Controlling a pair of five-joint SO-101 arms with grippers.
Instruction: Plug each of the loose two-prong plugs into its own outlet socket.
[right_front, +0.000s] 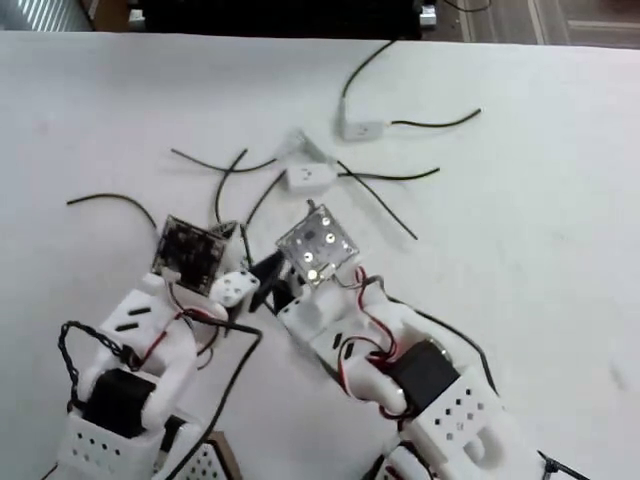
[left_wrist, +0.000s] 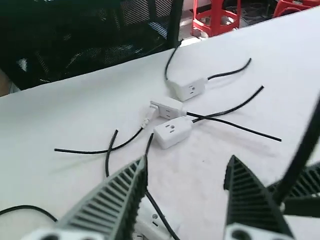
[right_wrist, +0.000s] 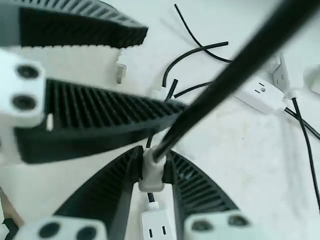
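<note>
Your white two-prong plug (right_wrist: 151, 172) is pinched between the fingers of the right gripper (right_wrist: 151, 159), which are closed tight on its body. Its black cord (right_wrist: 235, 65) runs out past the fingertips. Just beside the plug, toward the base of those fingers, sits an outlet socket (right_wrist: 156, 227) with its two slots facing the right wrist camera. The prongs have not entered the slots.

Your left gripper (left_wrist: 187, 162) hangs just beside the right one, low over the table (right_front: 520, 250). Its ribbed fingers (left_wrist: 112, 200) are spread wide and grip nothing, and the held cord passes close by one of them.

Farther out, near the middle of the table, you have a nearer socket (left_wrist: 172, 132) and a farther socket (left_wrist: 190, 89), each with a black lead. A third white block (left_wrist: 167, 107) lies between them, just beside the nearer one.

A small loose plug (right_wrist: 120, 70) rests on the table beyond the left gripper's fingers, with its lead curling away. More loose black cords (right_front: 110, 200) lie scattered across the white surface, several of them crossing near the sockets.
</note>
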